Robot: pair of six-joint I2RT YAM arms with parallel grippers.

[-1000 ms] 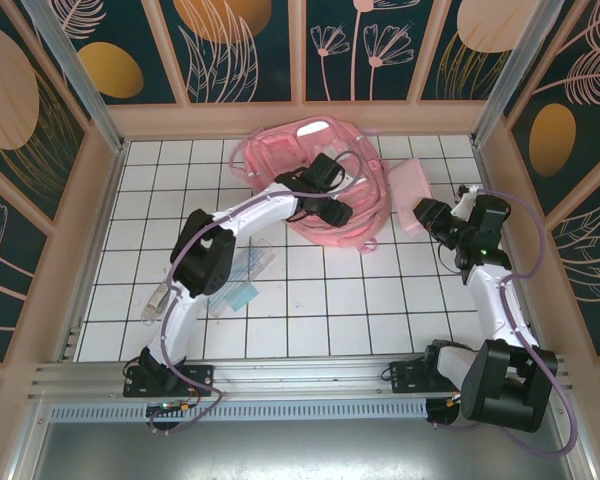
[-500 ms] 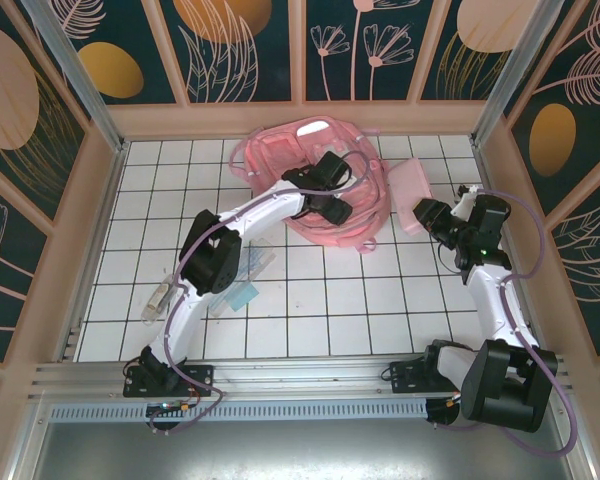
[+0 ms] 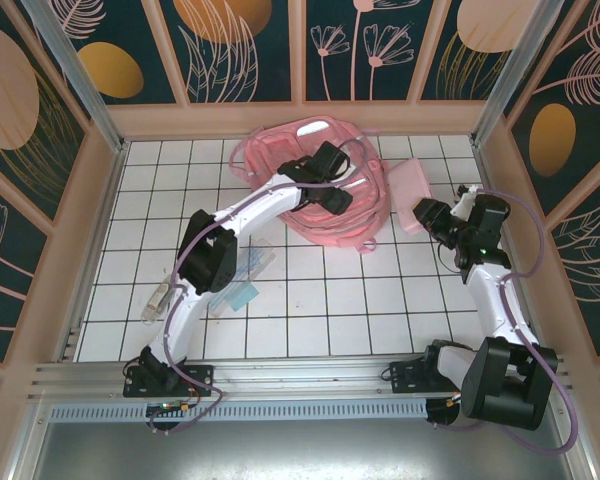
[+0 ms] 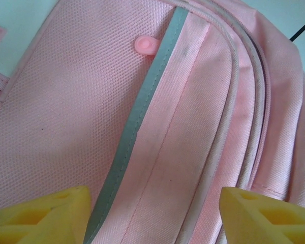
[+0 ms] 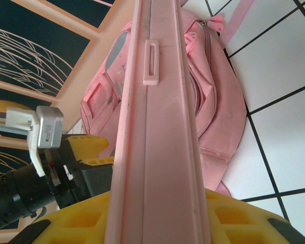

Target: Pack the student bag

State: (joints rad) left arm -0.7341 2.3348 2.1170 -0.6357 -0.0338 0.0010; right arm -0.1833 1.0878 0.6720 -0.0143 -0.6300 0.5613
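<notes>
Student bag [image 3: 267, 153] — one; flat pink case [image 3: 417, 186] — one.

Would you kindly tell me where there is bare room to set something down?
Bare tiles: near centre, between the pink backpack, the clear plastic items and the right arm; also the far-left corner. Crowded: the far right, where the right gripper holds the flat pink case beside the backpack.
</notes>
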